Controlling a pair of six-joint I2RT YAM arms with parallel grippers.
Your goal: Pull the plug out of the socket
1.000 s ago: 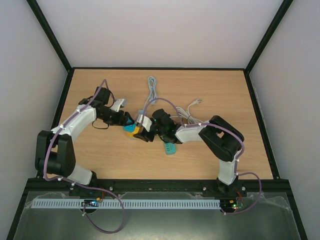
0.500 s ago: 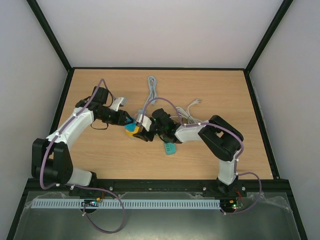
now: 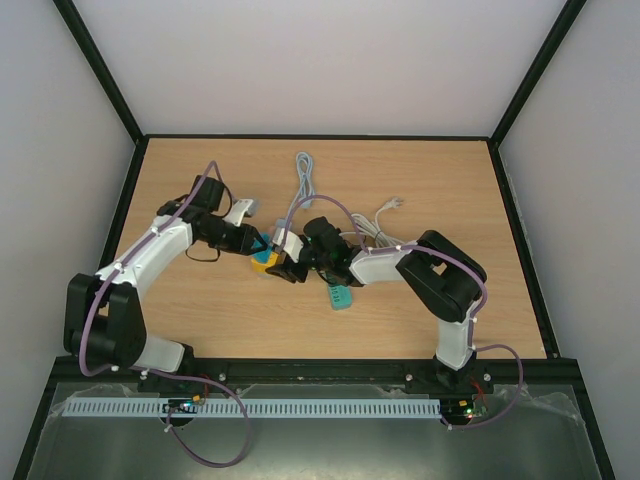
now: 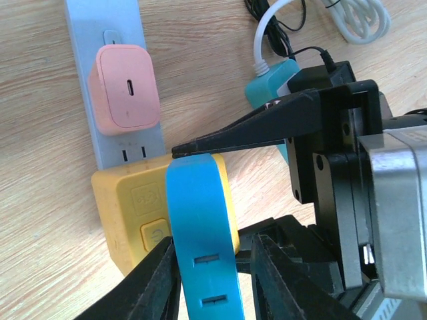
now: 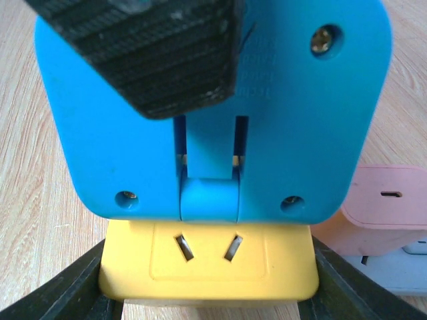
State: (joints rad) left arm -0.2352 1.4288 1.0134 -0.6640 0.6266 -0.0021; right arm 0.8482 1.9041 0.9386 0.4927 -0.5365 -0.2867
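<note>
A blue plug [image 4: 200, 227] sits against a yellow socket block [image 4: 133, 207], which is at the end of a grey power strip [image 4: 113, 40]. My left gripper [image 4: 213, 280] is open around the blue plug, one finger beside each flat face. My right gripper [image 5: 210, 287] is shut on the yellow socket block [image 5: 210, 257], a finger on each side, with the blue plug [image 5: 300, 133] right above it. In the top view both grippers meet mid-table: the left gripper [image 3: 253, 243], the right gripper [image 3: 282, 266], the blue plug [image 3: 263, 243] and the yellow block [image 3: 264, 262].
A pink charger [image 4: 125, 87] is plugged into the strip just beyond the yellow block. A teal adapter [image 3: 339, 297] lies to the right of the grippers. White cables [image 3: 375, 225] and a grey cable [image 3: 303, 175] lie behind them on the wooden table [image 3: 450, 180].
My left arm has shifted its elbow and wrist a little, and the blue plug sits slightly farther back. The right arm has not moved.
</note>
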